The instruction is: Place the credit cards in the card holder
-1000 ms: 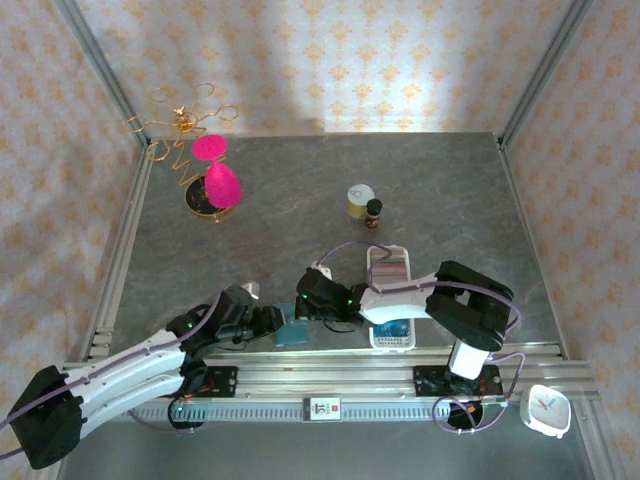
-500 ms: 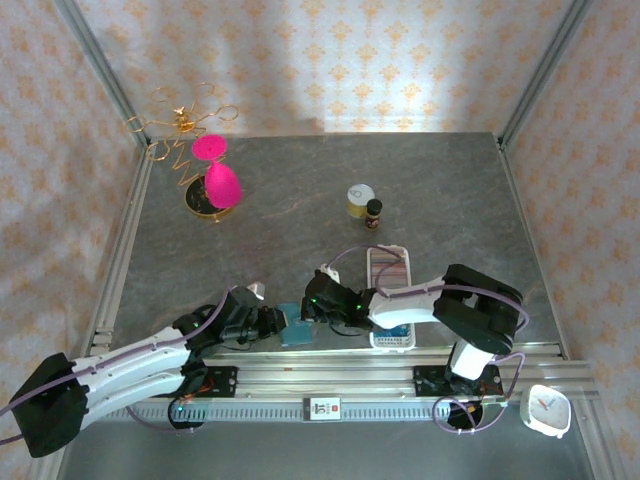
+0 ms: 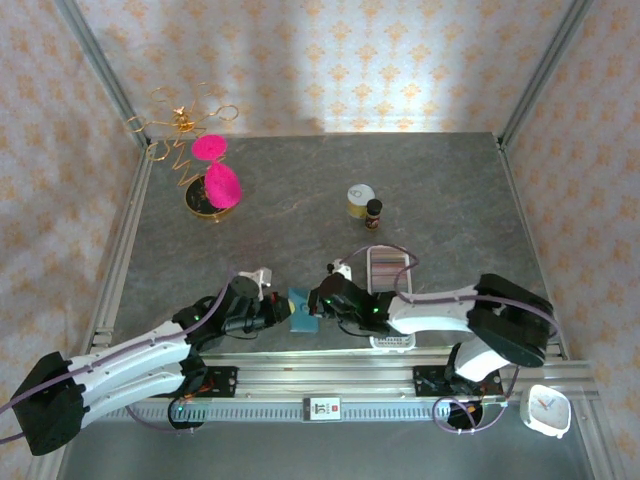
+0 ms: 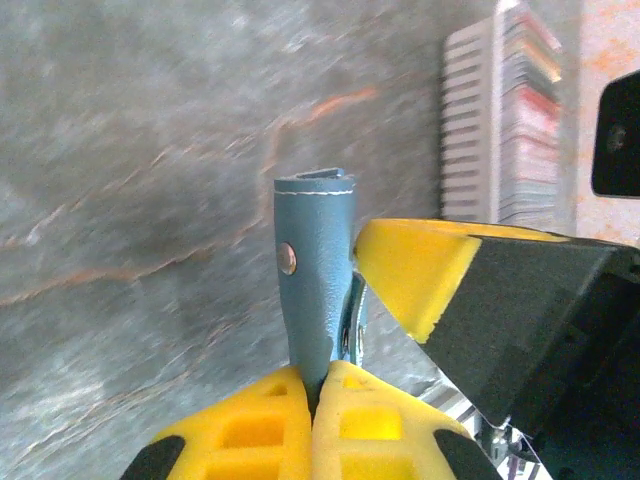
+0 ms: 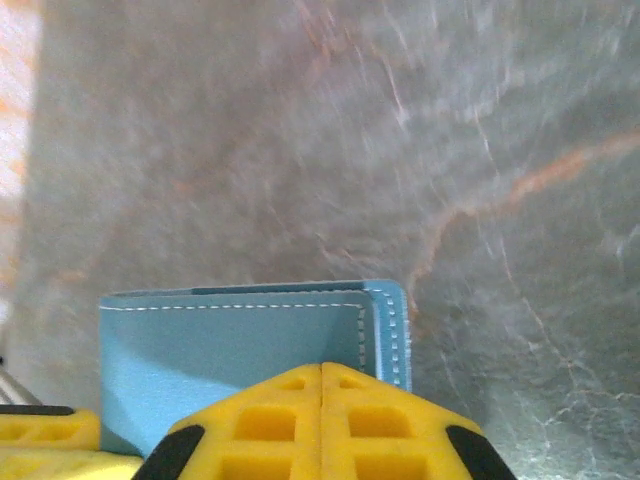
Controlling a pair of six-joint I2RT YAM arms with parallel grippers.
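Observation:
The teal card holder [image 3: 300, 304] is held off the table near the front edge, between both grippers. In the left wrist view the card holder [image 4: 315, 260] stands edge-on, its snap facing left, with my left gripper [image 4: 320, 378] shut on its lower edge. My right gripper [image 5: 322, 372] is shut on one flap of the card holder [image 5: 230, 335], near its stitched corner. From above, the left gripper [image 3: 281, 312] is on the holder's left and the right gripper [image 3: 318, 302] on its right. The credit cards [image 4: 528, 110] stand in a white slotted tray [image 3: 391, 341], partly hidden by the right arm.
A small yellow tin [image 3: 360, 200] and a dark bottle [image 3: 373, 213] stand behind the tray. A pink hourglass [image 3: 215, 180] and a gold wire ornament [image 3: 180, 125] are at the back left. A white clock [image 3: 546, 409] sits off the table's front right.
Both grippers and the card holder have moved away from the front rail toward the table's middle. The right arm has lifted its gripper a little higher.

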